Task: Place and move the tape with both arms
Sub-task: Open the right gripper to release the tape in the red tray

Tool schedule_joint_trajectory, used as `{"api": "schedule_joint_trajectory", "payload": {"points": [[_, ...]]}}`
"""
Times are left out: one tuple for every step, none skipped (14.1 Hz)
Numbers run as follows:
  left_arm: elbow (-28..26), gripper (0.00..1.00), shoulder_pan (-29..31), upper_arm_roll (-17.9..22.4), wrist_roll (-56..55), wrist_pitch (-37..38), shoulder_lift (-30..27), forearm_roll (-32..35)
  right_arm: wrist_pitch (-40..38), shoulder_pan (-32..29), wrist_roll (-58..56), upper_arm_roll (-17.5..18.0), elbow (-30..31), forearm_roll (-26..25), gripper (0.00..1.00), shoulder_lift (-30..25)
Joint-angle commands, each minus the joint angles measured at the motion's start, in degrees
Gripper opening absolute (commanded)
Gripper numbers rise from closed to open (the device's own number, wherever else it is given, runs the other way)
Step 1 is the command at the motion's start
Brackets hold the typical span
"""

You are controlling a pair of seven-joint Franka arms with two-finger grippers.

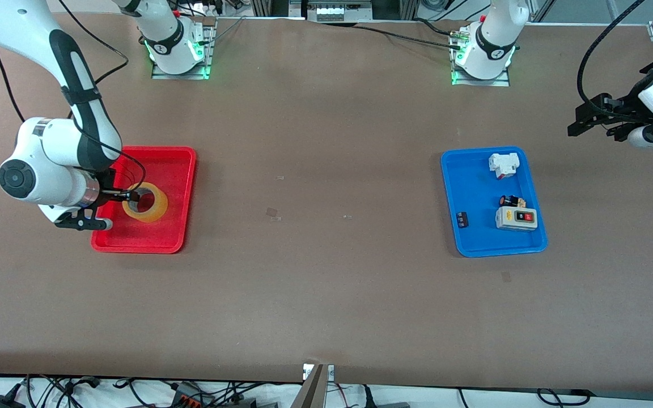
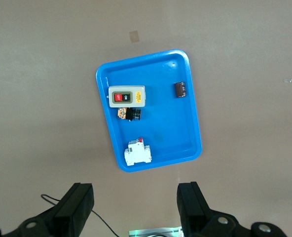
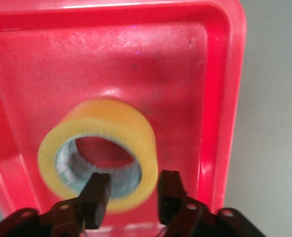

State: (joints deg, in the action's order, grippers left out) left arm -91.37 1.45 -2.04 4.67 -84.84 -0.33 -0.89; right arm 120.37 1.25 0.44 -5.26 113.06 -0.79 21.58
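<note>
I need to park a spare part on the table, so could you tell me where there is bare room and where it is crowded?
The widest bare patch is the brown table between the red tray and the blue tray. The red tray holds the tape with the right gripper at its wall. The blue tray's half away from the left arm's end holds the switch box and small parts.

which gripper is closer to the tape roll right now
Right. The right gripper straddles the wall of the tape in the red tray, one finger in its hole. The left gripper waits, open, above the blue tray.
</note>
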Motion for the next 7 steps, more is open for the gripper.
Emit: {"api": "schedule_joint_trajectory", "payload": {"points": [[0.66,1.0,0.13,0.02,-0.45,0.9,-0.29,-0.78,-13.35,-0.81,-0.27,1.21,-5.97,-0.53,1.0,-6.97],[0.66,1.0,0.13,0.02,-0.45,0.9,-0.2,-0.78,-18.72,-0.81,-1.05,1.39,-10.88,-0.53,1.0,-7.42],[0.66,1.0,0.13,0.11,-0.45,0.9,-0.2,-0.78,-24.86,-0.81,-1.14,1.65,-17.11,-0.44,1.0,-7.34],[0.66,1.0,0.13,0.11,-0.45,0.9,-0.2,-0.78,-30.14,-0.89,-1.06,1.65,-22.91,0.17,1.0,-6.9],[0.66,1.0,0.13,0.11,-0.45,0.9,-0.2,-0.78,-33.41,-0.98,-1.32,1.65,-27.58,0.44,1.0,-6.64],[0.66,1.0,0.13,0.11,-0.53,0.9,-0.29,-0.78,-35.88,-0.98,-1.41,1.65,-31.2,0.44,1.0,-6.64],[0.66,1.0,0.13,0.11,-0.53,0.9,-0.29,-0.78,-37.13,-0.98,-1.58,1.74,-33.67,0.44,1.0,-6.64]]}}
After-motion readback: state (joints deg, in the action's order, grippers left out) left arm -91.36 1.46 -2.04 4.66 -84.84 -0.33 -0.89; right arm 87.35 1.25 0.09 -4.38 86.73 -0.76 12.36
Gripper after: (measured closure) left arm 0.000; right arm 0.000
